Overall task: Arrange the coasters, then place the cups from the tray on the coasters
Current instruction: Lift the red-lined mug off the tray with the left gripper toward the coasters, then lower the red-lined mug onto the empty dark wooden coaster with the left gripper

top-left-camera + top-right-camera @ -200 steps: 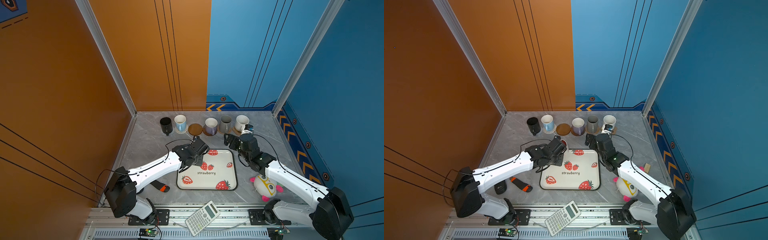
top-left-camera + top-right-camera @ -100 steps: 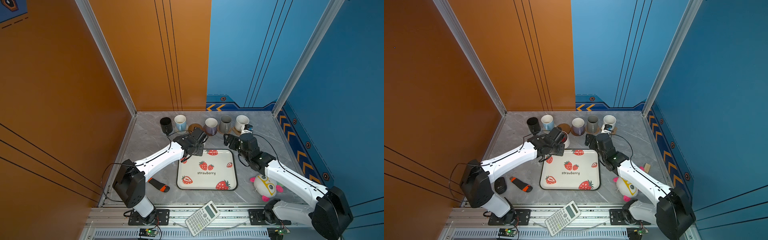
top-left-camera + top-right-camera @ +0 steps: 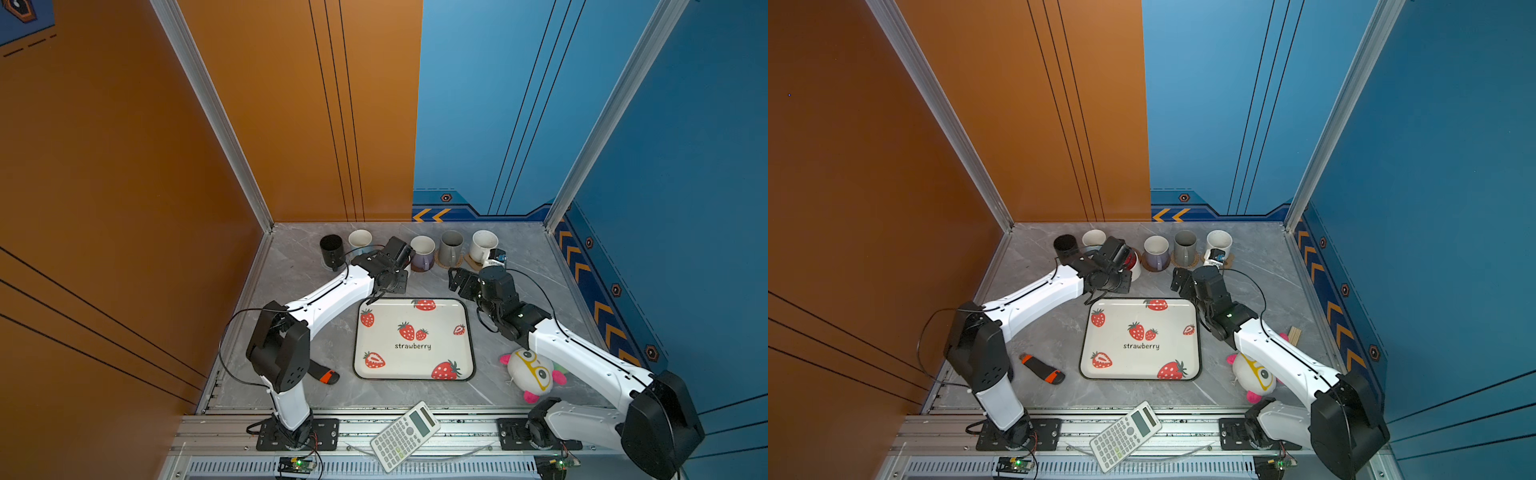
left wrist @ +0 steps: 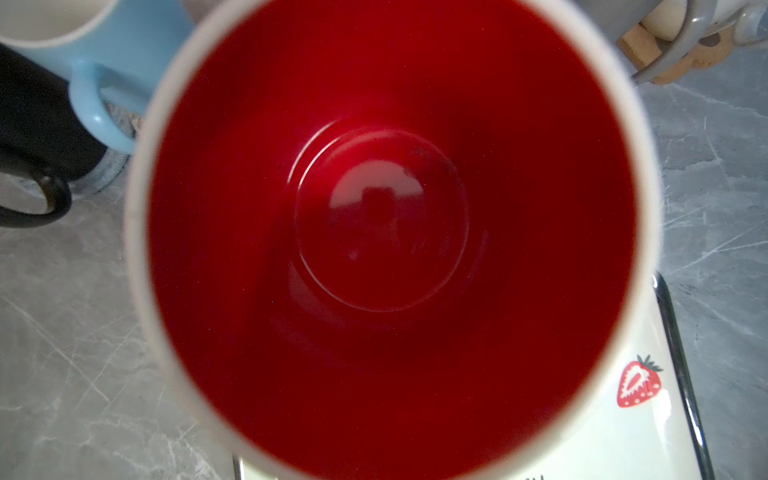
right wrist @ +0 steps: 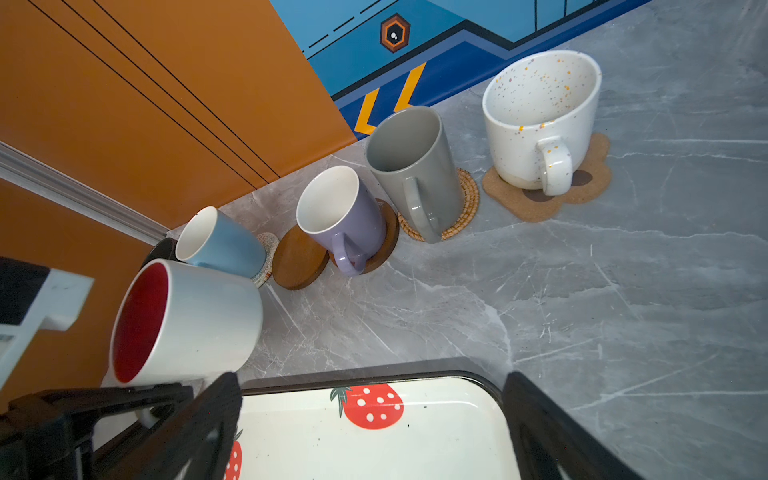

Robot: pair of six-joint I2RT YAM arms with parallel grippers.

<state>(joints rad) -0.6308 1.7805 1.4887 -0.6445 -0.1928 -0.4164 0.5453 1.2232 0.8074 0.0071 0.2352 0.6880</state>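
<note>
One white cup with red inside (image 3: pixel 1130 261), surely hard, slippery and breakable, hung tilted above the upper left corner of the tray (image 3: pixel 1154 361) in a top view, its handle pinched in the left hand (image 3: pixel 1123 280); the right hand (image 3: pixel 457 280) stood wide open, empty.

The single word "strawberry" is printed in small black lowercase letters on the white tray (image 3: pixel 415 368), just near of its middle, and is legible in both top views. Yellow chevron arrows (image 3: pixel 432 215) pointing left are painted along the foot of the far wall. Nothing on the calculator (image 3: pixel 405 436) can be read.
</note>
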